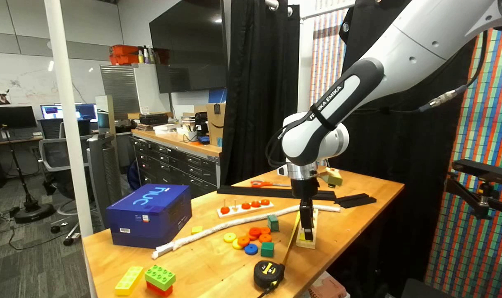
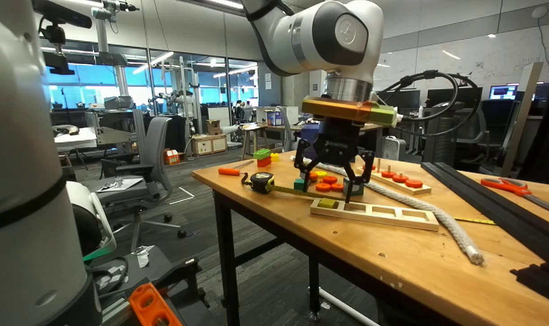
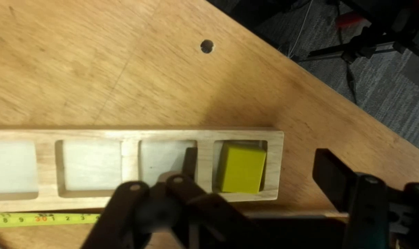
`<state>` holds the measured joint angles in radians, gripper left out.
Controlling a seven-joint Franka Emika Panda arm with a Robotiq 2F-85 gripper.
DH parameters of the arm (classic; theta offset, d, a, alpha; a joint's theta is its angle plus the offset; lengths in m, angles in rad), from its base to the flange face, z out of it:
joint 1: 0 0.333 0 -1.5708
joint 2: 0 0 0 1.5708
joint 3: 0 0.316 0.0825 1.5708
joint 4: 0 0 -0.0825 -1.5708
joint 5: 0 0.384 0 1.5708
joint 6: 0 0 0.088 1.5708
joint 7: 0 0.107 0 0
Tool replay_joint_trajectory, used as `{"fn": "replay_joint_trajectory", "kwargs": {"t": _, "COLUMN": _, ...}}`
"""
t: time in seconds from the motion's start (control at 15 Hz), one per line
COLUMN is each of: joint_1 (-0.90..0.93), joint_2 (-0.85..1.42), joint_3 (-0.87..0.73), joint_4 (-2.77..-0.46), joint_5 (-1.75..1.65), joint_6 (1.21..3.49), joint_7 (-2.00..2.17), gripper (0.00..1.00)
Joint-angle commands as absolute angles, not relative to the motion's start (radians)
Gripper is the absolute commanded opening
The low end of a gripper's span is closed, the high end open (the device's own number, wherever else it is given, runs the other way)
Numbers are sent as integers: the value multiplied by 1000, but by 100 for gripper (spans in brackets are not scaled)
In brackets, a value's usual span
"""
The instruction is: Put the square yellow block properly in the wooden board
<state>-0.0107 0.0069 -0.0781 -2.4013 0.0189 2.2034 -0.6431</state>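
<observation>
Wrist view: the fingers [image 3: 334, 180] are standing apart, gripping nothing, and the square yellow block [image 3: 244, 168] is lying between them, sitting slightly askew in the right-end recess of the wooden board [image 3: 130, 159].

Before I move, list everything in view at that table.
wooden board: one, pale, near table edge
square yellow block: one, yellow, in board's end recess
tape measure: one, black, yellow, beside board
rope: one, white, across table
loose discs: about eight, orange, yellow, blue, beside rope
green blocks: two, green, beside discs
peg rack: one, pale with red discs, beside rope
black strips: several, black, near rack
scissors: one, orange-handled, beside strips
blue box: one, blue, near rope
yellow piece: one, yellow, near box
studded bricks: three, yellow, green, red, near edge
tool: one, orange-handled, near tape measure
claw: one, black, open over board
arm: one, white, overhead
</observation>
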Motion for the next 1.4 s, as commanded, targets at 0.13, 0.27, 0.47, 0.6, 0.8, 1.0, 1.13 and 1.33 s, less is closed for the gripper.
{"fn": "replay_joint_trajectory", "kwargs": {"t": 0.13, "joint_1": -19, "joint_2": -48, "joint_3": -58, "joint_4": -2376, "joint_5": 0, "joint_6": 2173, "joint_7": -582, "gripper": 100}}
{"fn": "replay_joint_trajectory", "kwargs": {"t": 0.27, "joint_1": -19, "joint_2": -106, "joint_3": -58, "joint_4": -2382, "joint_5": -7, "joint_6": 2169, "joint_7": -532, "gripper": 100}}
{"fn": "replay_joint_trajectory", "kwargs": {"t": 0.47, "joint_1": -18, "joint_2": -250, "joint_3": -62, "joint_4": -2381, "joint_5": 23, "joint_6": 2130, "joint_7": -406, "gripper": 100}}
{"fn": "replay_joint_trajectory", "kwargs": {"t": 0.6, "joint_1": -16, "joint_2": -337, "joint_3": -62, "joint_4": -2370, "joint_5": 30, "joint_6": 2091, "joint_7": -318, "gripper": 100}}
{"fn": "replay_joint_trajectory", "kwargs": {"t": 0.8, "joint_1": -25, "joint_2": -493, "joint_3": -54, "joint_4": -2363, "joint_5": 18, "joint_6": 2030, "joint_7": -179, "gripper": 100}}
{"fn": "replay_joint_trajectory", "kwargs": {"t": 1.0, "joint_1": -49, "joint_2": -657, "joint_3": -46, "joint_4": -2365, "joint_5": -4, "joint_6": 1972, "joint_7": -57, "gripper": 100}}
{"fn": "replay_joint_trajectory", "kwargs": {"t": 1.13, "joint_1": -76, "joint_2": -764, "joint_3": -46, "joint_4": -2361, "joint_5": -14, "joint_6": 1921, "joint_7": 9, "gripper": 100}}
{"fn": "replay_joint_trajectory", "kwargs": {"t": 1.33, "joint_1": -115, "joint_2": -873, "joint_3": -56, "joint_4": -2351, "joint_5": -28, "joint_6": 1840, "joint_7": 49, "gripper": 100}}
